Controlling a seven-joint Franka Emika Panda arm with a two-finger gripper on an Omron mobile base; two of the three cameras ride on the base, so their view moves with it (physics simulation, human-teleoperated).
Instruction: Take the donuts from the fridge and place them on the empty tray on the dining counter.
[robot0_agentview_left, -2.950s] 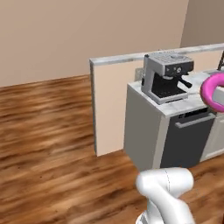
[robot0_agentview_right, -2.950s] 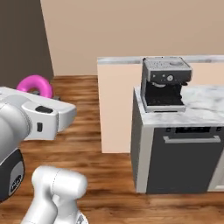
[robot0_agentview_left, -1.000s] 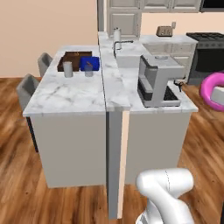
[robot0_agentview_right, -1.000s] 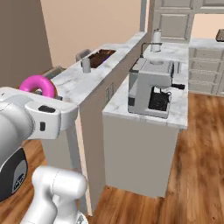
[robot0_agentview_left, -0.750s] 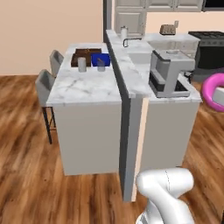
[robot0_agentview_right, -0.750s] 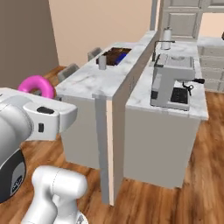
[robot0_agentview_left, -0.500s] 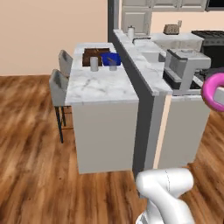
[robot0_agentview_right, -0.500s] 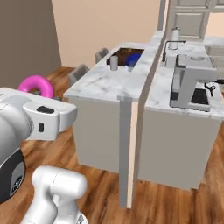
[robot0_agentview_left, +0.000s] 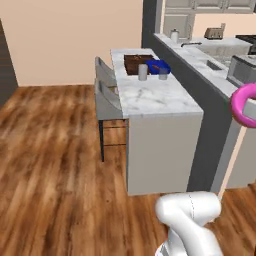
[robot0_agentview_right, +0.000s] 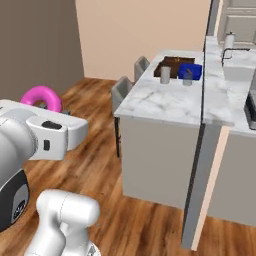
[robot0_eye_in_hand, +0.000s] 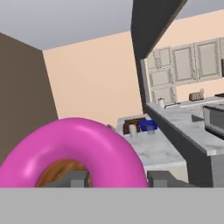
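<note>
base swung round, glossy pink donut (robot0_eye_in_hand: 74, 151) tool-held

Pink donut (robot0_agentview_left: 244, 103) is cut off by the right edge of the left base view; about half the ring shows. In the right base view its lower half (robot0_agentview_right: 42, 98) is hidden behind the white arm. In the hand view the donut (robot0_eye_in_hand: 74, 153) is cropped at the bottom, and only the tops of the gripper (robot0_eye_in_hand: 118, 179) fingers show, so finger contact cannot be read. Brown tray (robot0_agentview_left: 134, 63) at the far end of the dining counter (robot0_agentview_left: 150, 95) is partly hidden by a grey cup (robot0_agentview_left: 143, 72); its contents are too small to tell. Blue tray (robot0_agentview_right: 191, 70) likewise sits partly behind a second cup (robot0_agentview_right: 187, 77).
</note>
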